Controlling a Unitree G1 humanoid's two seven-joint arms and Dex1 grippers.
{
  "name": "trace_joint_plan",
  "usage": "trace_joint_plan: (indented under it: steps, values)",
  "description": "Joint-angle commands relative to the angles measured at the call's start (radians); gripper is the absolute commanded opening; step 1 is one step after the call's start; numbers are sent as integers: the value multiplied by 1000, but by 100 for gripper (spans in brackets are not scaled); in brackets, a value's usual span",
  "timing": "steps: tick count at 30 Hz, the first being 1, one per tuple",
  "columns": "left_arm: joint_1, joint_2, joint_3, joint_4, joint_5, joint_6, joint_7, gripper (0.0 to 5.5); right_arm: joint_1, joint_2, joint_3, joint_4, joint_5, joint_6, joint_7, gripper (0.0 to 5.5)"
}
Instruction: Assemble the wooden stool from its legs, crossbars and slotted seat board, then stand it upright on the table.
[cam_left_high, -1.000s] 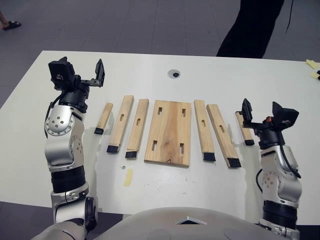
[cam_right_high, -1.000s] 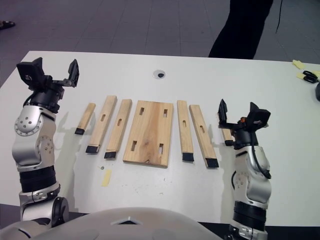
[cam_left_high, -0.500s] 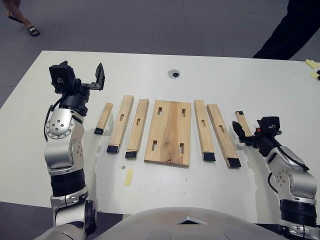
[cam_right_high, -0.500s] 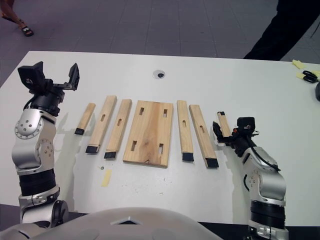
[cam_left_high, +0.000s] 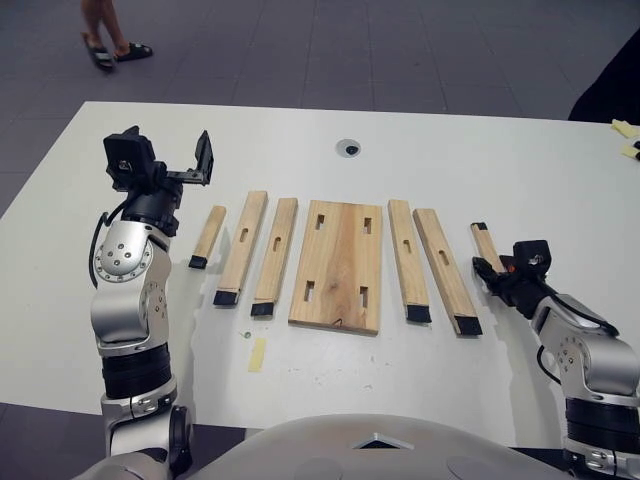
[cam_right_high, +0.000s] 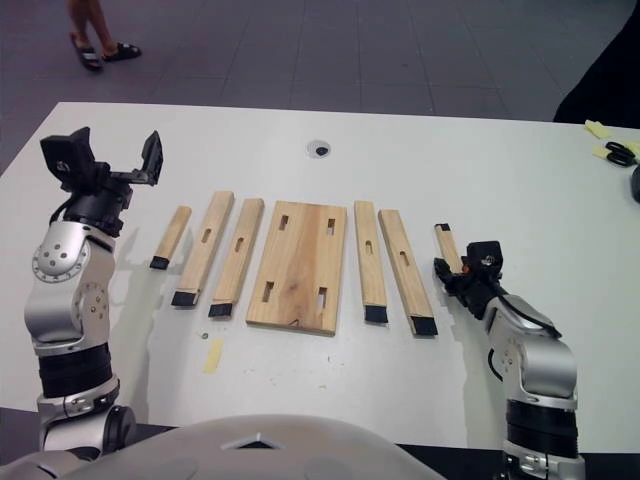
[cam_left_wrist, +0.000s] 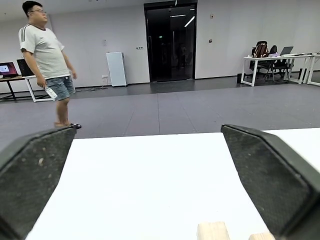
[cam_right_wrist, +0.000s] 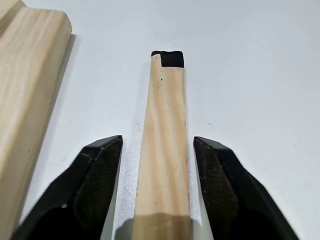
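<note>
Crossbar (cam_left_high: 484, 243) lies flat on the table (cam_left_high: 450, 150), at the right end of the row. Our right gripper (cam_right_wrist: 157, 145) straddles its near end, jaws narrowly apart and unclamped. We judge it light, rigid and smooth, so we grip the bare wood sides. Our left gripper (cam_left_high: 165, 165) hangs wide open and holds nothing.

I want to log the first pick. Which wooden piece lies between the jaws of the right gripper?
The short stick at the row's far right end, beside the two long slotted pieces. The right gripper straddles its near end, jaws open.
</note>
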Motion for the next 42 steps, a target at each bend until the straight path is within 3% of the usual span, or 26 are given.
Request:
trace_joint_plan:
  steps: [1, 6, 16, 31, 42]
  values:
    - [-12, -2, 2, -10, -7, 15, 5, 540, -4, -27, 51, 67, -52, 9, 17, 200]
    - [7, -10, 4, -18, -4, 8, 15, 540, -58, -15, 83, 109, -73, -24, 29, 134]
    - [0, -11, 2, -24, -39, 24, -9, 540, -135, 52, 152, 141, -153, -210, 3, 129]
    - [-74, -69, 81, -135, -580, 276, -62, 540, -273, 174, 167, 102, -200, -627, -21, 129]
    - [-160, -50, 90, -44, -987, 469, -29, 540, -186, 196, 225, 1, -202, -768, 43, 129]
